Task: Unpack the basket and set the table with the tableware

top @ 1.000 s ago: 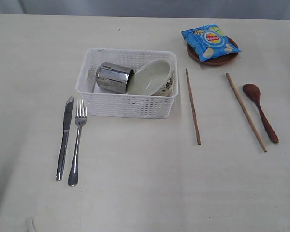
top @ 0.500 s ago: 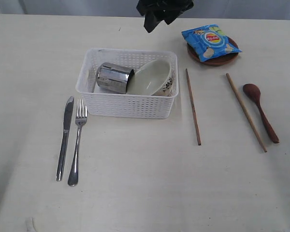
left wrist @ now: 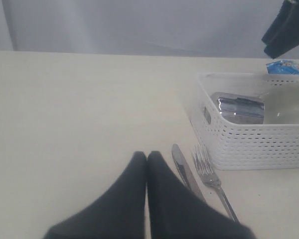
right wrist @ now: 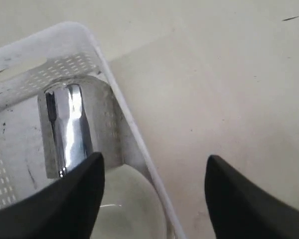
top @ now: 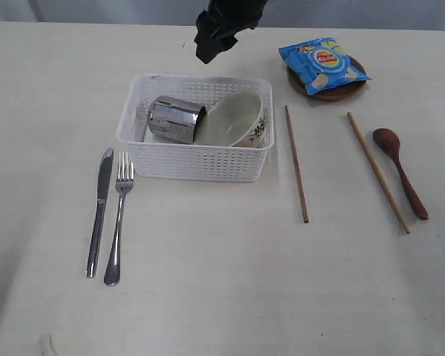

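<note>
The white basket (top: 200, 162) stands on the table (top: 222, 282) with the steel cup (top: 175, 119) lying on its side and the tilted white bowl (top: 233, 120) inside. Knife (top: 100, 211) and fork (top: 119, 219) lie left of it. Two chopsticks (top: 296, 163) (top: 377, 172) and the spoon (top: 400, 170) lie to the right. The brown plate (top: 328, 92) sits at the back. My right gripper (top: 211, 46) (right wrist: 154, 158) hangs open above the basket's far rim (right wrist: 120, 102), with cup (right wrist: 65, 127) and bowl (right wrist: 124, 204) below it. My left gripper (left wrist: 147, 155) is shut and empty well away from the knife (left wrist: 182, 167).
A blue chip bag (top: 322, 64) lies on the brown plate. The basket's perforated wall (left wrist: 254, 144) rises just beyond the fork (left wrist: 207, 167). Bare tabletop stretches in front of the basket and between the two chopsticks.
My right gripper came into the exterior view from the top edge, then moved left and lower toward the basket's far rim. Nothing on the table has moved.
</note>
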You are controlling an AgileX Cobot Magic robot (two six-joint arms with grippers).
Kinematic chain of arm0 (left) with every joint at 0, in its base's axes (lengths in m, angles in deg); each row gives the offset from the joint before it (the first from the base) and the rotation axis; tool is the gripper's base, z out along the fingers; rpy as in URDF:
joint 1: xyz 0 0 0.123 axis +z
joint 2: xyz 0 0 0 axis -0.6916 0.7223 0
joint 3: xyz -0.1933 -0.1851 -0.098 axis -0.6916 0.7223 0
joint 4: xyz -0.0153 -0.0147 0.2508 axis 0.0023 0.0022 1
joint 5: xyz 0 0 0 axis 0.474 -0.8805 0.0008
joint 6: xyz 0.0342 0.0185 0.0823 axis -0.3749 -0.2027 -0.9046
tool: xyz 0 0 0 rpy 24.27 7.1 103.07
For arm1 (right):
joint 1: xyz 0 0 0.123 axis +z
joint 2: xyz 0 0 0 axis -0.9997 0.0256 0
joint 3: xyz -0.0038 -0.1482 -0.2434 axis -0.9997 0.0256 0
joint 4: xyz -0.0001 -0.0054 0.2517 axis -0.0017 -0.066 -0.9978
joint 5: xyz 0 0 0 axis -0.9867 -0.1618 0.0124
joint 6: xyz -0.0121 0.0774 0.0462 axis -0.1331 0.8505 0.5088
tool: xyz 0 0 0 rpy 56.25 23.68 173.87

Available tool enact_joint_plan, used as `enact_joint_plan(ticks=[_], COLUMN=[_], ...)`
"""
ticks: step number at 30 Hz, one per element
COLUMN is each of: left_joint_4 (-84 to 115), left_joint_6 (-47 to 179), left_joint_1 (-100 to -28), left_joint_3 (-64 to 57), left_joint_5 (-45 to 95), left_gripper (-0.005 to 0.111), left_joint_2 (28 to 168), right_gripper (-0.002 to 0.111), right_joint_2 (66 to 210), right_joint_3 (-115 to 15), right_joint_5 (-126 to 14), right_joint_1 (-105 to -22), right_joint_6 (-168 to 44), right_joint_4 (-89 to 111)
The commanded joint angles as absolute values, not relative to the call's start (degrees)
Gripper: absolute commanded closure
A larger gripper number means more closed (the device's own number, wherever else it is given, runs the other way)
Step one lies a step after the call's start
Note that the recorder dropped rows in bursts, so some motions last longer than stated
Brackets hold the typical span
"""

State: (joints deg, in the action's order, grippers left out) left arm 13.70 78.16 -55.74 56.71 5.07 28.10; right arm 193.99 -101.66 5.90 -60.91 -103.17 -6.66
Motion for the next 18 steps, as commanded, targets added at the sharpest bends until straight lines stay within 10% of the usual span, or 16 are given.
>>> enact_joint_plan(ticks=[1,5,9,18], left_joint_4=[13.75,13.75,13.75,13.75], left_joint_6=[77.99,77.99,77.99,77.99], left_joint_1=[-56.0,-56.0,-56.0,-56.0], left_joint_3=[56.93,56.93,56.93,56.93], left_joint_5=[5.2,5.2,5.2,5.2], left_gripper=[0.107,0.107,0.107,0.107], left_joint_2=[27.9,27.9,27.9,27.9], right_gripper=[0.052,0.056,0.109,0.109], right_joint_2=[197.68,200.34,200.69,200.69], right_joint_3=[-101.9,-101.9,-101.9,-102.42], right_joint_5=[5.18,4.57,1.05,0.37], right_joint_1=[-61.02,-61.02,-61.12,-66.02], right_joint_6=[-108.93,-110.22,-110.34,-110.34], right_joint_4=[-9.52,-9.64,-4.08,0.44])
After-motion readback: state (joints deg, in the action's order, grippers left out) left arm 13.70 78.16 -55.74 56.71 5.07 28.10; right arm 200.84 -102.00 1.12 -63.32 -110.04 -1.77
